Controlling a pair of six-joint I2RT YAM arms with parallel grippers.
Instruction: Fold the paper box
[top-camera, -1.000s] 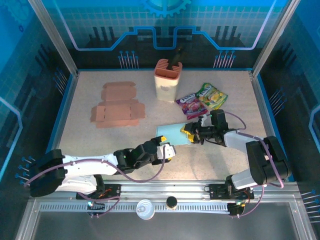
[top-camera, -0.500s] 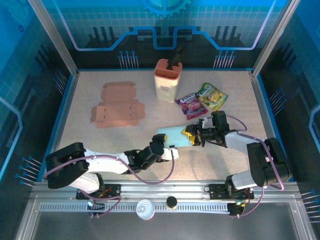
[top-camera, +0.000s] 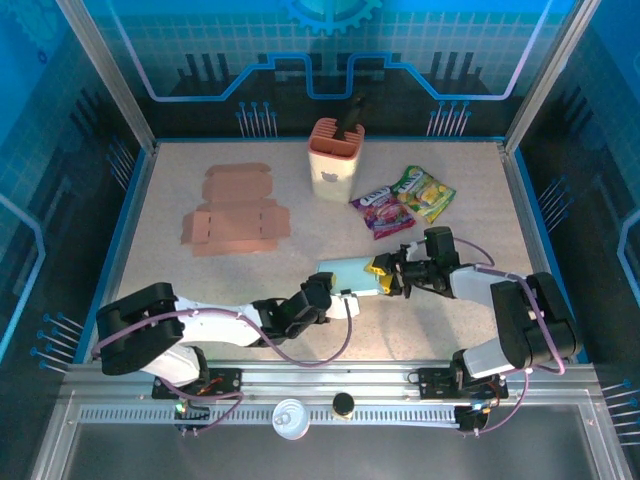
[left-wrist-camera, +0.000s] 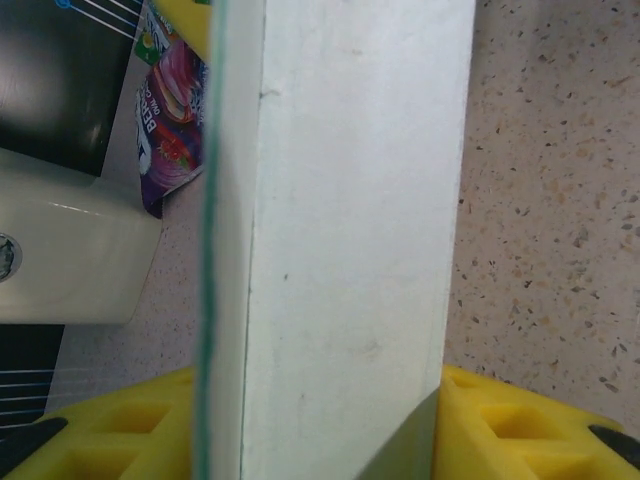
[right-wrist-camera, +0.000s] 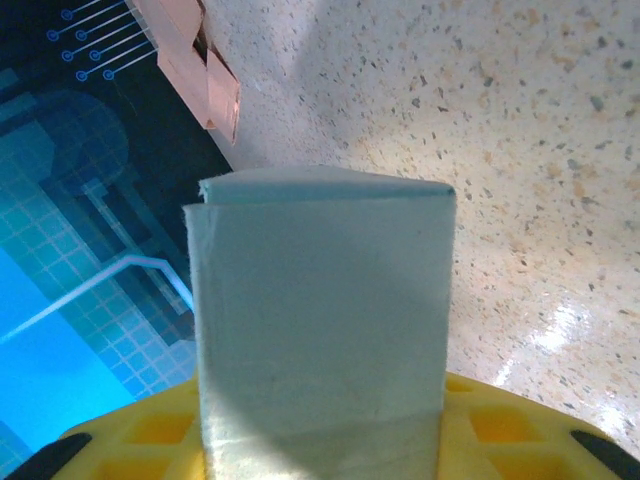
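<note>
The paper box (top-camera: 349, 274) is a pale mint-green folded piece lying near the table's middle, low between both arms. My left gripper (top-camera: 345, 302) reaches it from the near left. In the left wrist view the paper box (left-wrist-camera: 340, 200) stands edge-on between the yellow fingers (left-wrist-camera: 520, 430), and my left gripper (left-wrist-camera: 320, 425) is still closing on it. My right gripper (top-camera: 386, 274) holds the box's right end. Seen from the right wrist, the paper box (right-wrist-camera: 320, 300) fills the gap of my right gripper (right-wrist-camera: 320, 435), which is shut on it.
Flat brown cardboard blanks (top-camera: 235, 215) lie at the far left. A cream and pink holder (top-camera: 335, 160) stands at the back centre, with snack packets (top-camera: 405, 198) to its right. The holder (left-wrist-camera: 70, 250) and a purple packet (left-wrist-camera: 170, 110) show beyond the box.
My left arm has reached forward to the box and its jaws are closing on the near edge. The right gripper kept its hold; the box shifted slightly towards me.
</note>
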